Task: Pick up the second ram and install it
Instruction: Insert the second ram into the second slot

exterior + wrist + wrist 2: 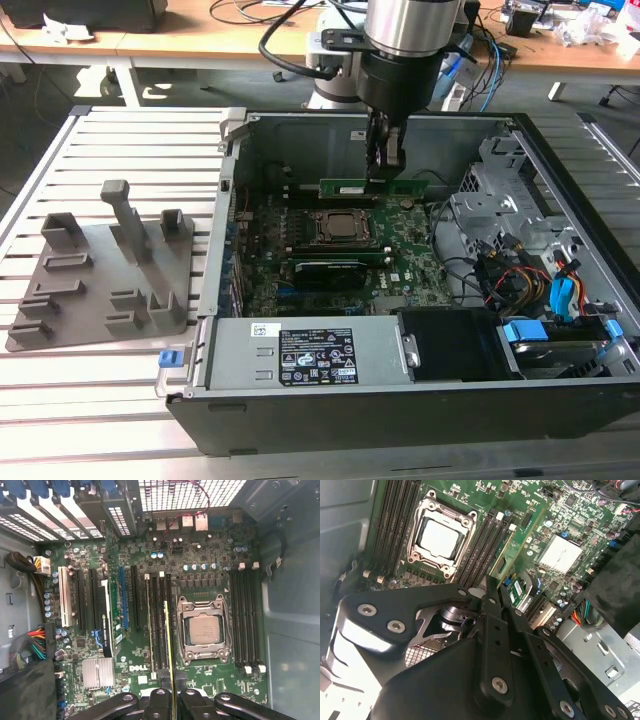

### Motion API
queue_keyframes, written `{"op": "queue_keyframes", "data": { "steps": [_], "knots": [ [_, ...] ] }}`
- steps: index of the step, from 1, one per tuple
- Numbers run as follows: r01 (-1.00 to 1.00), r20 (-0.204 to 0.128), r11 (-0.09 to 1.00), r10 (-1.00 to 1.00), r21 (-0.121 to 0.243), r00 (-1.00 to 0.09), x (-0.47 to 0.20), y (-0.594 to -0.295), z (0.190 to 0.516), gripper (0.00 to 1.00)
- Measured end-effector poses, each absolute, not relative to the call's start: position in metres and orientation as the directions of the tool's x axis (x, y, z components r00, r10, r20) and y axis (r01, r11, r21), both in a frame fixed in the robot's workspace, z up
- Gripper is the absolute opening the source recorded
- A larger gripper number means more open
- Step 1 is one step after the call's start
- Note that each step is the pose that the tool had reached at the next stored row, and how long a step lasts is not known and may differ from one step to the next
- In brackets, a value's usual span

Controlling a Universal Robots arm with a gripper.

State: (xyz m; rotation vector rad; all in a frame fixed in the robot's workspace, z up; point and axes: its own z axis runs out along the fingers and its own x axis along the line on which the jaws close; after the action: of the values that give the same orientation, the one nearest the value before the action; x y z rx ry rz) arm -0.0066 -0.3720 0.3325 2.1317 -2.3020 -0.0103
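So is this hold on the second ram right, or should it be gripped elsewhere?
It looks right. Take the second ram near mid-length on its upper long edge, pinching the two flat faces and coming from above, as the gripper does. The stick stands on edge, long and thin, so its lower contact edge faces the motherboard unobstructed.

open computer case (560, 190) beside grey slotted tray (100, 270).

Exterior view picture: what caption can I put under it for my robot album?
The gripper holds the second ram above the motherboard inside the open computer case.
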Motion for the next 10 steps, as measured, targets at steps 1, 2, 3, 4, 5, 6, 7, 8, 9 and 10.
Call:
{"op": "queue_keyframes", "data": {
  "steps": [1, 2, 3, 4, 5, 6, 7, 8, 9, 10],
  "knots": [
    [-0.997, -0.001, 0.077, -0.997, 0.008, -0.077, -0.0066, -0.3720, 0.3318, 0.14],
    [-0.997, -0.001, 0.077, -0.997, 0.008, -0.077, -0.0066, -0.3720, 0.3314, 0.14],
    [-0.997, -0.002, 0.077, -0.997, 0.008, -0.077, -0.0066, -0.3720, 0.3307, 0.14],
    [-0.997, -0.001, 0.077, -0.997, 0.008, -0.077, -0.0066, -0.3720, 0.3295, 0.14],
    [-0.997, -0.001, 0.077, -0.997, 0.008, -0.077, -0.0066, -0.3720, 0.3284, 0.14],
    [-0.997, -0.001, 0.077, -0.997, 0.008, -0.077, -0.0066, -0.3720, 0.3277, 0.14],
    [-0.997, -0.001, 0.077, -0.997, 0.008, -0.077, -0.0065, -0.3720, 0.3270, 0.14],
    [-0.997, -0.002, 0.077, -0.997, 0.008, -0.077, -0.0066, -0.3720, 0.3259, 0.14],
    [-0.997, -0.001, 0.077, -0.997, 0.008, -0.077, -0.0066, -0.3720, 0.3251, 0.14],
    [-0.997, -0.001, 0.077, -0.997, 0.008, -0.077, -0.0066, -0.3720, 0.3239, 0.14]
  ]
}}
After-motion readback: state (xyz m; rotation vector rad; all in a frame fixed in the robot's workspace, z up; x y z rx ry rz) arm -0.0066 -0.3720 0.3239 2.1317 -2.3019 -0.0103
